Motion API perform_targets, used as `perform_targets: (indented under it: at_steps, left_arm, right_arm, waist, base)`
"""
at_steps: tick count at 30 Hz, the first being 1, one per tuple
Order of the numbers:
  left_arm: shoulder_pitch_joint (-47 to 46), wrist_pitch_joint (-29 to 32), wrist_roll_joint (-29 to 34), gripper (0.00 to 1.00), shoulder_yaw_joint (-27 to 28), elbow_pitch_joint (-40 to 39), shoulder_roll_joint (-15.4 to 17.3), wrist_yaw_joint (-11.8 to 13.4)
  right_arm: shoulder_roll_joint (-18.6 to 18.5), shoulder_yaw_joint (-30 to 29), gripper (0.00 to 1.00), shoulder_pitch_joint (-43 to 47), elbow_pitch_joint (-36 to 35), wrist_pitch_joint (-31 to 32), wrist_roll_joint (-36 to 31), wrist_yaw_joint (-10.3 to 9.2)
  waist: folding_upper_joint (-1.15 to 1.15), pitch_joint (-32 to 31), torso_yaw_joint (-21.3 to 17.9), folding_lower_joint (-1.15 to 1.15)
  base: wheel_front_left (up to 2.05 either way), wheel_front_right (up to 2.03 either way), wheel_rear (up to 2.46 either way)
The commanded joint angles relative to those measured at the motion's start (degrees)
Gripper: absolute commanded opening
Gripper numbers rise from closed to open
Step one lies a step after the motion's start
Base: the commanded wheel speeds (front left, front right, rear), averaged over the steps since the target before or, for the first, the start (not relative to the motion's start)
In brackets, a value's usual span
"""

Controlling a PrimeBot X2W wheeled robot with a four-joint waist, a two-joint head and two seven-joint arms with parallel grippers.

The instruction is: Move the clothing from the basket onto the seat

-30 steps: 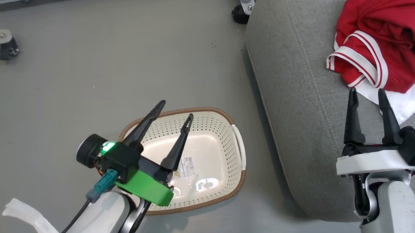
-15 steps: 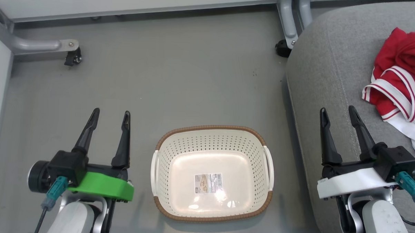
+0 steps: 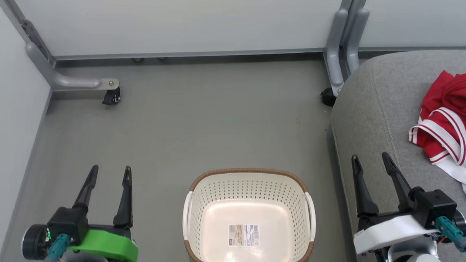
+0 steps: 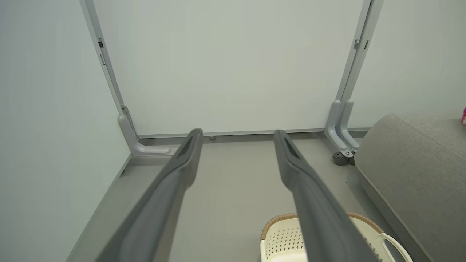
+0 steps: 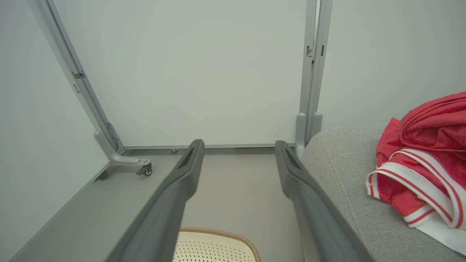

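The red clothing (image 3: pixel 456 119) with white trim and striped bands lies bunched on the grey seat (image 3: pixel 376 124) at the right; it also shows on the seat (image 5: pixel 346 174) as red clothing (image 5: pixel 426 156) in the right wrist view. The cream basket (image 3: pixel 250 189) with a brown rim stands on the floor at bottom centre, holding only its label sticker. My left gripper (image 3: pixel 110 172) is open, left of the basket, with nothing between its fingers. My right gripper (image 3: pixel 369 160) is open over the seat's left edge, apart from the clothing. The basket's rim (image 4: pixel 280 222) and seat (image 4: pixel 411 163) show in the left wrist view.
Pale partition panels stand behind and to the left on grey metal legs with castors (image 3: pixel 112 97) (image 3: pixel 328 97). Grey floor (image 3: pixel 202 126) lies between the panels, basket and seat.
The whole head view has shifted as the camera moved, now showing the back panels. My left gripper went from over the basket to its left side; the right gripper stays open by the seat.
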Motion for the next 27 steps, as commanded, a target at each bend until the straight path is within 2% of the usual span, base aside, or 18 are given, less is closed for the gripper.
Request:
perform_targets:
  at_steps: [1,13,27]
  left_arm:
    - [1.4,-0.2,0.5,1.0,0.2,0.2,-0.1,-0.5]
    - [4.6,-0.2,3.9,1.0,1.9,1.3,-1.6,-2.0]
    - [3.6,-0.2,5.9,1.0,3.7,3.2,-2.7,-3.7]
  right_arm:
    - [-0.2,0.2,1.0,1.4,-0.3,0.4,0.4,-0.03]
    - [-0.1,0.2,1.0,6.2,-2.7,2.4,0.9,-0.04]
    - [-0.1,0.0,1.0,6.8,-3.9,3.1,1.1,-0.03]
  waist:
    - [0.0,-2.5,0.1,0.0]
    - [0.0,-4.9,-0.3,0.0]
    - [0.0,-4.8,-0.2,0.0]
  base:
    - [0.0,0.0,0.0]
    - [0.0,0.0,0.0]
    - [0.0,0.0,0.0]
